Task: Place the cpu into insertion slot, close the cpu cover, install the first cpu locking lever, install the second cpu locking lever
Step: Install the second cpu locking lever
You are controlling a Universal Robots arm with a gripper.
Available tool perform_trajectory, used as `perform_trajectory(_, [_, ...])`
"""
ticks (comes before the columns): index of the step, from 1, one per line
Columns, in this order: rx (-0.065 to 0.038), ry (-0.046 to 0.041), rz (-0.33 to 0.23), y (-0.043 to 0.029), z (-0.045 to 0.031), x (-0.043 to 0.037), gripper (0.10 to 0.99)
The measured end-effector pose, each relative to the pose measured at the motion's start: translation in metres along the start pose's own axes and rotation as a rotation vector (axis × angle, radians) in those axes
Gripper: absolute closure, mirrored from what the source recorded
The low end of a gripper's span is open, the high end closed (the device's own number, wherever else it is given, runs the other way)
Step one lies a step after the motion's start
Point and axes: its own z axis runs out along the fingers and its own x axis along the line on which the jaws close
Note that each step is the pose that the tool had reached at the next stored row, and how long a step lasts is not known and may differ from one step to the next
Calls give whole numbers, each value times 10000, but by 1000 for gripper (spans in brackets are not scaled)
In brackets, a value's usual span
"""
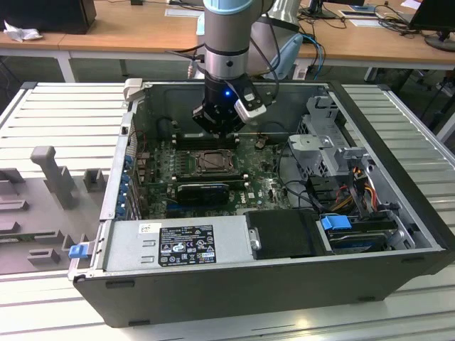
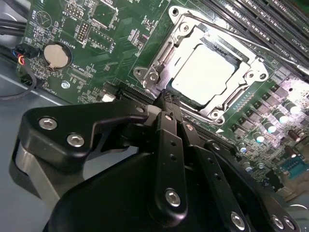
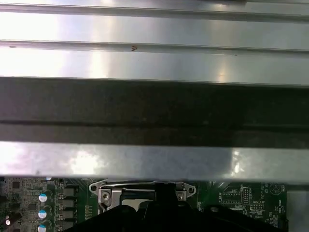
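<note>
In the second wrist view the cpu [image 2: 205, 72], a pale square chip, lies flat in the socket on the green motherboard [image 2: 101, 53]. The cpu cover [image 2: 231, 101] is a metal frame lying down around it, with the chip showing through its window. My gripper [image 2: 166, 99] is shut, its two black fingers pressed together with nothing between them, and their tips are at a corner of the socket frame. In the exterior view my gripper [image 1: 215, 135] hangs just behind the socket [image 1: 212, 162] inside the open computer case [image 1: 398, 241]. I cannot tell how the locking levers stand.
Memory slots [image 2: 270, 29] run beside the socket, and a round coin battery [image 2: 57, 54] sits farther off. The case also holds a power supply [image 1: 178, 245], a drive cage [image 1: 320, 135] and bundled cables [image 1: 348, 192]. The case wall [image 3: 154, 111] rises close by.
</note>
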Motion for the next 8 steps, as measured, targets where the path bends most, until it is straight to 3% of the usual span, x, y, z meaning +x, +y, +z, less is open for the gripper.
perform_trajectory(3, [1,0,0,-12,-101,-2,980])
perform_trajectory(8, [0,0,0,-52,-113,-2,980])
